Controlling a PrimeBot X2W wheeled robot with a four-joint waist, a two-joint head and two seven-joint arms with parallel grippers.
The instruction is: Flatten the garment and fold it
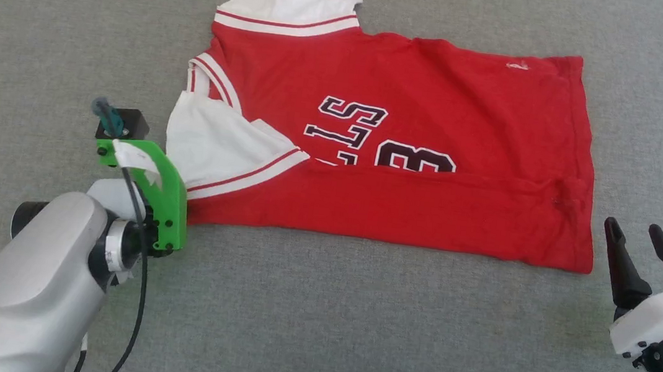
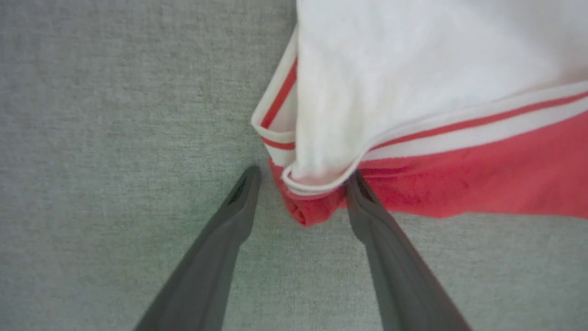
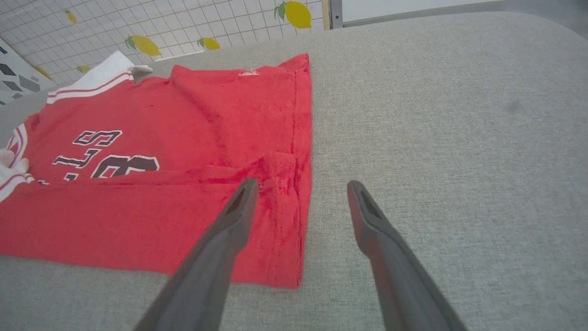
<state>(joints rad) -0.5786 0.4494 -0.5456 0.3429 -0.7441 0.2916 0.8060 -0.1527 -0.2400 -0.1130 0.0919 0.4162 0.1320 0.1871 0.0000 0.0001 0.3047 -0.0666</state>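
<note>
Grey woven cloth covers the whole work surface point(image 1: 316, 321), and behind it, in the right wrist view, stands a white tiled wall point(image 3: 183, 27) printed with lemons.

Starting at the left: the left gripper point(image 2: 303, 177) points down at the near-left corner of the garment point(image 1: 416, 96). Its two fingers are spread wide, with the bunched red corner and the white sleeve point(image 2: 413, 69) lying right between the tips. The right-hand finger touches the cloth and nothing is pinched. From the head camera a green bracket point(image 1: 162, 192) on that wrist hides the fingers.

The jersey itself lies with its long axis running left to right — collar and sleeves toward the left arm, hem toward the right. Its near long edge is folded up over the lower part of the lettering, so one lengthwise fold looks done.

At the far right, the right gripper point(image 1: 634, 228) hovers above the surface, just beside the near hem corner point(image 1: 573, 257) — jaws wide apart, holding nothing, with one finger over the red edge and the other over bare grey.

Each arm is thus nearest its own end. I would guess that the next fold depends on both taking their near corners together.
</note>
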